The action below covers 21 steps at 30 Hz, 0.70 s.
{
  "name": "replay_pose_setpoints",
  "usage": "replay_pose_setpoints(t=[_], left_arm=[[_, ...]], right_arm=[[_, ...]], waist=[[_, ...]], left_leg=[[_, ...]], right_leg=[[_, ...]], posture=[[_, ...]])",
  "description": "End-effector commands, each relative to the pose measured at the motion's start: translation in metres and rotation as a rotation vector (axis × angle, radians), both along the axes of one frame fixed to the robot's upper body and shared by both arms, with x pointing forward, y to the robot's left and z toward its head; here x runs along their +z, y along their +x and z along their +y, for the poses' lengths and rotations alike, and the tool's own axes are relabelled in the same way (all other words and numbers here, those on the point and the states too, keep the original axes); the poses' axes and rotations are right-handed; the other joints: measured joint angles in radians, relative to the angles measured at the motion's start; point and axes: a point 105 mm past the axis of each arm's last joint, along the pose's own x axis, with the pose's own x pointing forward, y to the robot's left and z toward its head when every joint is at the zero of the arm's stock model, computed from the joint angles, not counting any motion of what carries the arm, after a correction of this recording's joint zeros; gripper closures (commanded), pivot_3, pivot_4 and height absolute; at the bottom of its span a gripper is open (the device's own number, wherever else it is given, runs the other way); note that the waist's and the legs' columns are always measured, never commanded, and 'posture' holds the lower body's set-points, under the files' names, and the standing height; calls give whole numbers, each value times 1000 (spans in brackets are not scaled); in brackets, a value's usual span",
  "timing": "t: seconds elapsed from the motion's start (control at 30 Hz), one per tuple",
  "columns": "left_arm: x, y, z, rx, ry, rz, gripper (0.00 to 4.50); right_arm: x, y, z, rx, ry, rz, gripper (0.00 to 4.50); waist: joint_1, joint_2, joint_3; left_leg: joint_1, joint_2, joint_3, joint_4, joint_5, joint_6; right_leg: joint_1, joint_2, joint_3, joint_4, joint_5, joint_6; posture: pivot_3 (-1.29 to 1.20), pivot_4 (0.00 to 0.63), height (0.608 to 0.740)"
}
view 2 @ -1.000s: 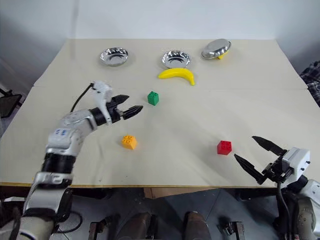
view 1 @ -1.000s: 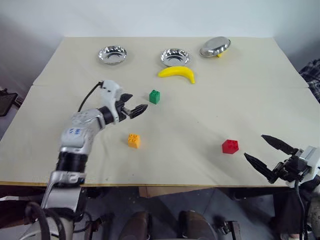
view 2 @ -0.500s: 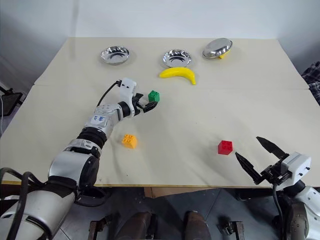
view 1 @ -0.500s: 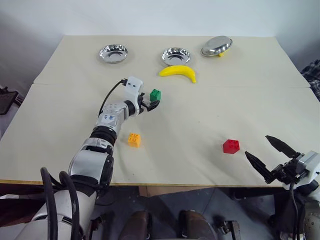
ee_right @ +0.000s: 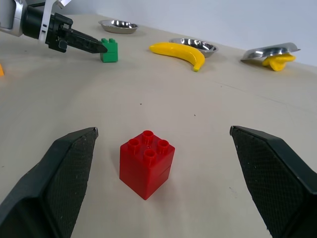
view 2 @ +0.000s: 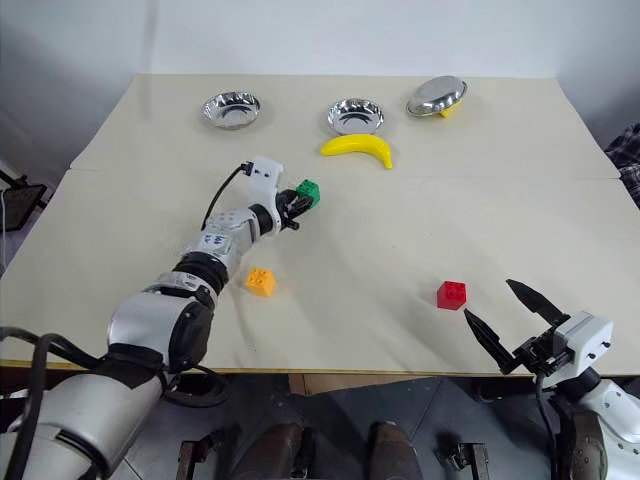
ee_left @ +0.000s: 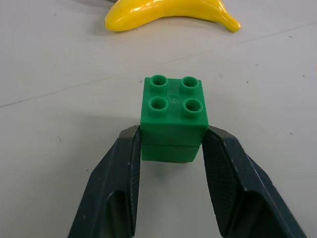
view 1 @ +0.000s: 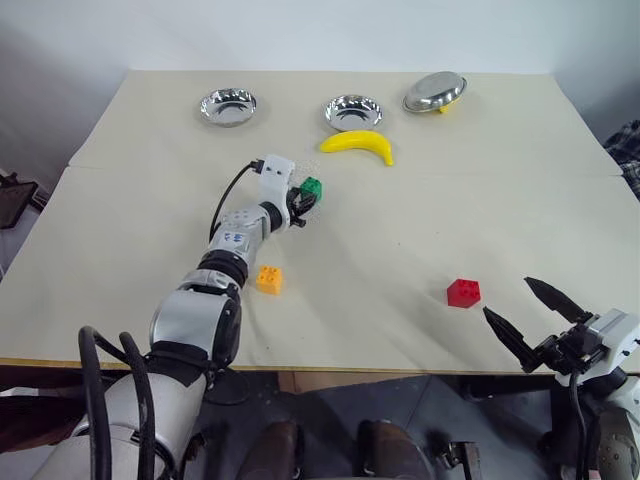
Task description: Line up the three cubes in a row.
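While the left gripper (ee_left: 171,144) clamps the green cube (ee_left: 173,120) near the banana (view 1: 357,145), the right gripper (ee_right: 163,178) hangs open before the red cube (ee_right: 146,163), orange cube (view 1: 268,279) apart on the desk (view 1: 420,240).

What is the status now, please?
Left gripper shut on green cube. Right gripper open, red cube ahead. Orange cube untouched. Path clear.
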Motion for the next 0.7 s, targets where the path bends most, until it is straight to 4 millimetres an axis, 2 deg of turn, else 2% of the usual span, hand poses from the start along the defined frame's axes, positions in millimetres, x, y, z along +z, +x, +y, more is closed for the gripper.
replay_pose_setpoints(t=[0.03,0.13,0.17,0.23,0.33,0.43,0.53,0.6,0.7], left_arm=[[14,3,-3,-3,3,-46,3034],[19,1,1,-33,31,-84,3034],[27,0,3,-74,31,-127,3034],[45,-8,6,-187,26,-219,3034],[59,-28,7,-422,107,-316,3034],[53,-59,2,-758,206,-290,3034],[37,-85,-8,-1006,302,-219,3034],[25,-97,-22,-1090,344,-198,3034],[9,-102,-49,-1063,339,-159,3034]], right_arm=[[8,-4,4,4,-1,-38,0],[8,-7,3,-6,-4,-36,0],[8,-8,3,-9,-8,-33,0],[8,-10,1,-11,-19,-27,0],[11,-12,-4,-8,-41,-14,0],[15,-16,-12,8,-70,12,0],[18,-22,-19,39,-103,54,0],[19,-28,-23,61,-124,79,0],[20,-35,-27,82,-142,111,0]], waist=[[0,0,0],[-1,0,0],[-1,0,0],[-2,0,0],[-3,0,0],[-3,0,0],[2,0,0],[3,0,0],[3,0,0]], left_leg=[[0,0,0,0,0,0],[0,0,1,0,0,0],[0,0,1,0,0,0],[0,0,1,0,0,0],[-1,0,2,0,0,0],[-1,0,3,0,0,0],[-1,-1,3,1,1,1],[-1,-1,3,1,1,2],[-1,-1,2,1,1,3]], right_leg=[[0,0,0,0,0,0],[0,0,0,0,0,0],[-1,0,0,1,0,0],[-2,0,1,1,0,0],[-3,1,0,2,0,0],[-3,1,1,2,0,0],[-1,1,0,1,0,0],[-1,0,0,1,0,0],[0,0,0,1,0,1]], posture=[[0,150,740],[0,150,740],[0,150,740],[0,150,740],[0,150,740],[0,150,740],[0,150,740],[0,150,740],[0,150,740]])
